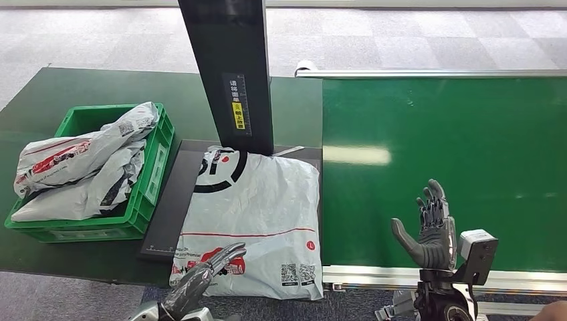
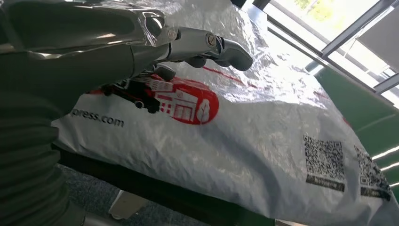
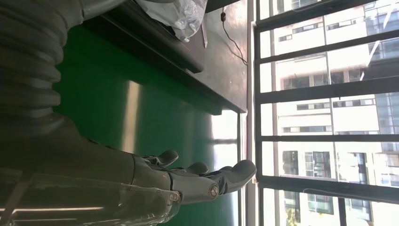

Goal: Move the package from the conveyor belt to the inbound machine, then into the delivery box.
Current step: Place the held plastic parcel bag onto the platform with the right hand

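The package (image 1: 257, 221), a flat white plastic mailer with a crinkled glossy skin, a black ring logo, a thin red line, red artwork and two QR codes, lies on the dark matte platform of the inbound machine (image 1: 167, 214). Its near edge overhangs the platform at 6 o'clock, and its right edge runs just beside the conveyor belt (image 1: 455, 167). The machine's black column (image 1: 231, 73), bearing a label with a yellow patch, rises from the platform at the package's 12 o'clock.

The left hand (image 1: 200, 277) reaches in at 7 o'clock of the package. Its fingers are extended and slightly apart over the red artwork at the near corner; they grip nothing, and whether the tips touch the film cannot be told. In the left wrist view the fingers (image 2: 207, 44) lie just above the wrinkled film.

The right hand (image 1: 428, 227) stands upright over the belt's near edge at 3 o'clock of the package, well apart from it, fingers spread and holding nothing. The belt is smooth, green and slightly reflective, framed by metal rails.

The delivery box (image 1: 150, 174), a green moulded plastic crate with slotted walls, sits at 9 o'clock of the platform, just beside it, holding other crumpled white mailers (image 1: 80, 167) heaped above its rim.
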Tool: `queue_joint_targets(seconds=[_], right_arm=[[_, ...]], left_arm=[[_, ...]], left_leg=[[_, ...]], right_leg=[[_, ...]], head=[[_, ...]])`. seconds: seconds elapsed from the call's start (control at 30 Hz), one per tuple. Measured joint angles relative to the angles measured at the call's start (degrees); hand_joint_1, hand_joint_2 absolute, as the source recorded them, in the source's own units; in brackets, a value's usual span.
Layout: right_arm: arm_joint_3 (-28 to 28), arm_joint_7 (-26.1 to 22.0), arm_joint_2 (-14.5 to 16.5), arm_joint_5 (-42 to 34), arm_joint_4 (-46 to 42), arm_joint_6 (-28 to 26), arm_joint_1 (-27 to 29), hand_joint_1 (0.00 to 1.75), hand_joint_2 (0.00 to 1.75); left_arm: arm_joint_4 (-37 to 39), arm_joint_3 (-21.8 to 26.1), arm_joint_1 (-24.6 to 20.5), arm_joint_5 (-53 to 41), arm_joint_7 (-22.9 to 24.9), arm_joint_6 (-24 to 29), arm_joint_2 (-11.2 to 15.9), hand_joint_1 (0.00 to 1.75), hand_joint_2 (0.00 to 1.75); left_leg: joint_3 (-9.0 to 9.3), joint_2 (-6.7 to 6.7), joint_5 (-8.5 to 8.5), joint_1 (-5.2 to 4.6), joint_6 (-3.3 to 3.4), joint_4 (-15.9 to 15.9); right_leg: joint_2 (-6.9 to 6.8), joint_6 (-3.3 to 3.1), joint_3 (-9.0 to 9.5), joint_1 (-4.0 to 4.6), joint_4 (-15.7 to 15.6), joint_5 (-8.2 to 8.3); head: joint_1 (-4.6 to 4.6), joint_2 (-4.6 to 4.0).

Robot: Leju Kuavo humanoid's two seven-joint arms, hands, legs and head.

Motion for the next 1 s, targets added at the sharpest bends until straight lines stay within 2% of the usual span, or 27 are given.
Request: queue_joint_targets(seconds=[0.27, 0.4, 0.67, 0.7, 0.8, 0.83, 1.0], right_arm=[[-1.3, 0.0, 0.8, 0.2, -0.2, 0.0, -0.3, 0.0, 1.75], [-1.9, 0.0, 0.9, 0.1, -0.6, -0.4, -0.4, 0.0, 1.75], [-3.4, 0.0, 1.0, -0.2, -2.0, -1.4, 0.0, 0.0, 1.75], [-3.5, 0.0, 1.1, -0.2, -2.3, -1.4, 0.2, 0.0, 1.75], [-3.7, 0.0, 1.2, -0.3, -3.0, -1.4, 0.8, 0.0, 1.75], [-3.7, -0.1, 1.2, -0.3, -3.1, -1.4, 0.9, 0.0, 1.75], [-4.1, -0.2, 1.2, -0.6, -3.6, -1.3, 1.2, 0.0, 1.75]], left_arm=[[7.4, -5.3, -4.3, -3.3, 1.2, 4.8, -1.0, 0.0, 1.75], [9.2, -5.8, -5.4, -2.8, 1.2, 4.8, -1.3, 0.0, 1.75], [12.3, -5.8, -7.2, -9.0, 2.7, 10.5, -2.0, 0.0, 1.75], [12.4, -5.7, -7.2, -9.0, 2.7, 10.9, -2.1, 0.14, 1.75], [12.4, -5.3, -7.2, -8.7, 2.6, 12.0, -2.6, 1.41, 1.75], [12.4, -5.0, -7.2, -8.6, 2.6, 12.4, -2.7, 1.7, 1.75], [11.7, -3.4, -7.1, -9.6, 2.7, 16.2, -3.3, 1.75, 1.75]], left_leg=[[0.02, 0.0, 0.01, 0.01, 0.0, 0.0], [0.02, 0.0, 0.01, 0.01, 0.0, 0.0], [0.02, 0.01, 0.0, 0.0, 0.0, 0.0], [0.02, 0.01, 0.0, 0.0, 0.0, 0.0], [0.02, 0.01, 0.0, 0.01, 0.0, 0.0], [0.02, 0.01, 0.0, 0.01, 0.0, 0.0], [0.02, 0.01, 0.0, 0.01, 0.0, 0.0]], right_leg=[[0.0, 0.0, 0.02, 0.01, 0.0, 0.01], [0.0, 0.0, 0.02, 0.01, 0.0, 0.0], [0.0, 0.0, 0.02, 0.0, 0.0, 0.01], [0.0, 0.0, 0.02, 0.0, 0.0, 0.01], [0.0, 0.0, 0.02, 0.01, 0.0, 0.0], [0.0, 0.0, 0.02, 0.01, 0.0, 0.0], [0.0, 0.0, 0.02, 0.01, 0.0, 0.0]], head=[[-0.01, 0.0], [0.0, 0.0], [0.0, 0.0], [0.0, 0.0], [0.0, 0.0], [-0.01, 0.0], [0.0, 0.0]])
